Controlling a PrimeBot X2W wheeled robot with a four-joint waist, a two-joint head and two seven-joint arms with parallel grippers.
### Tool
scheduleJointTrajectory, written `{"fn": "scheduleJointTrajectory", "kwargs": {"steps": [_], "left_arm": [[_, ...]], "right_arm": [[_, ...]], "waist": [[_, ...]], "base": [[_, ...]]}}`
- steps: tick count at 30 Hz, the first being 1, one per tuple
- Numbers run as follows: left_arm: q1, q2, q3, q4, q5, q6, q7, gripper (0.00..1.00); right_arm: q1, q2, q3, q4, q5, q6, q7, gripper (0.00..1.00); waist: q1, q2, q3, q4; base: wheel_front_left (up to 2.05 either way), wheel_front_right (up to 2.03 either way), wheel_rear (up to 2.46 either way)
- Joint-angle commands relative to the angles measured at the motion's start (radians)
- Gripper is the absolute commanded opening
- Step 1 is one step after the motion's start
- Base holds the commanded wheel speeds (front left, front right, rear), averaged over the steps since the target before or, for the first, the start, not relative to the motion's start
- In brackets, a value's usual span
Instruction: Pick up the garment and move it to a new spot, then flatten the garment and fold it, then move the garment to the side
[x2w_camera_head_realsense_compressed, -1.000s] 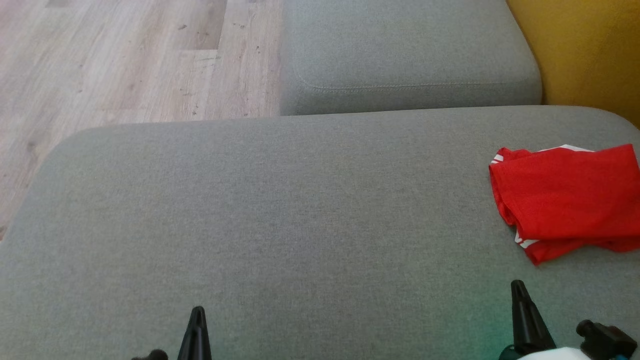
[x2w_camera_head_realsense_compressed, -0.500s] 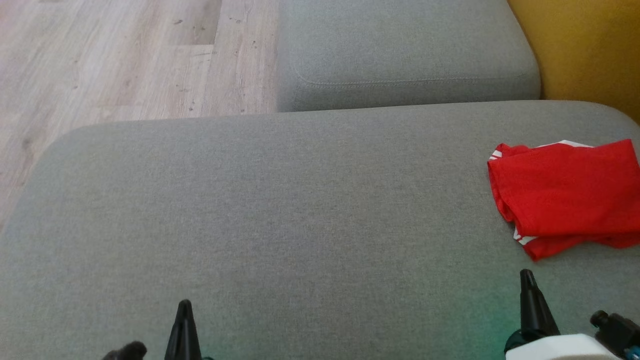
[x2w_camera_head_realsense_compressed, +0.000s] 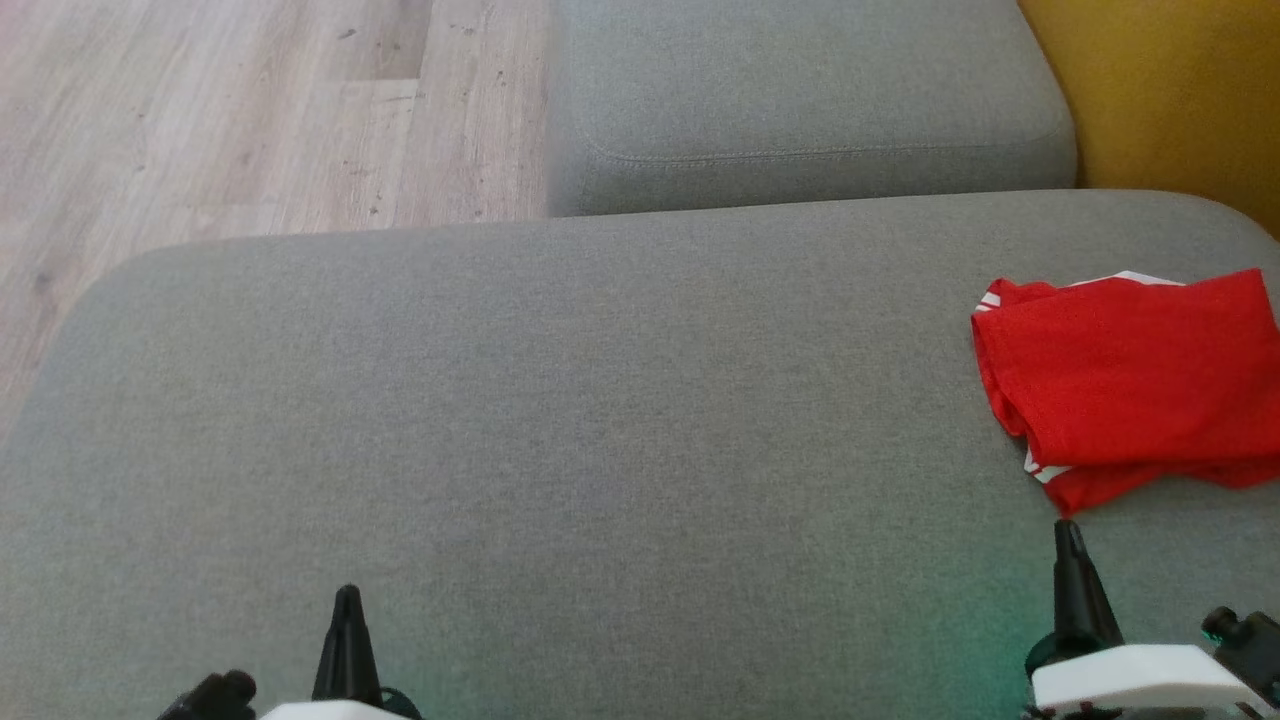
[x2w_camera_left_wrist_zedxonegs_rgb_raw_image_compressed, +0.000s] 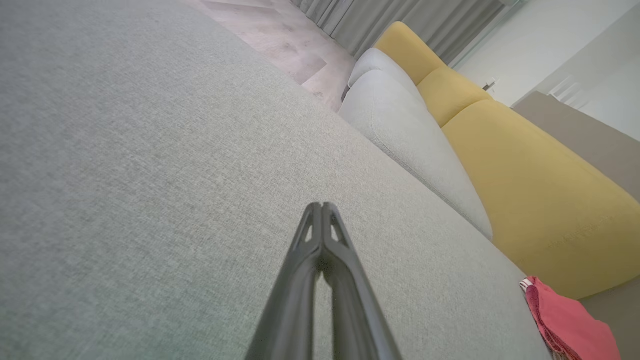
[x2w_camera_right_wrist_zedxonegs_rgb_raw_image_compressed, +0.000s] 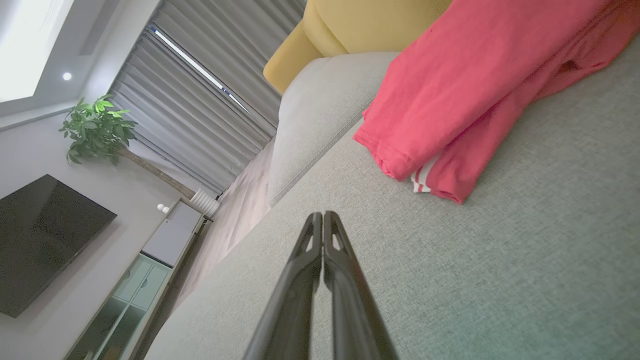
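Garment (x2w_camera_head_realsense_compressed: 1130, 385) (red, folded) lies just beyond right claw (x2w_camera_head_realsense_compressed: 1068, 532).

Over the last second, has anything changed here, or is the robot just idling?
The head's whole view slid slightly, so the camera moved. The left end effector drifted leftward and the right end effector rightward. Nothing was grasped or released. Both stay shut; the red garment lies folded on the grey cushion.

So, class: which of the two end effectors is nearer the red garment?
The right end effector, its tip just short of the red garment; the left end effector sits far across the grey cushion.
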Motion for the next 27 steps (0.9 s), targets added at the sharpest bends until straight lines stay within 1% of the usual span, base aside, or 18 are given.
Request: {"fn": "scheduleJointTrajectory", "kwargs": {"steps": [1,27], "left_arm": [[-0.06,0.01,0.034,-0.025,-0.032,-0.01,0.005,0.0],[-0.127,0.012,0.115,-0.008,-0.333,-0.068,0.074,0.0]], "right_arm": [[-0.053,-0.024,0.0,-0.029,0.033,0.0,0.009,0.0],[-0.123,-0.027,-0.031,-0.017,0.326,0.0,0.079,0.0]], "waist": [[-0.0001,0.0,0.001,-0.001],[-0.0001,0.0,0.023,-0.015]], "base": [[0.0,0.0,0.0],[0.0,0.0,0.0]]}}
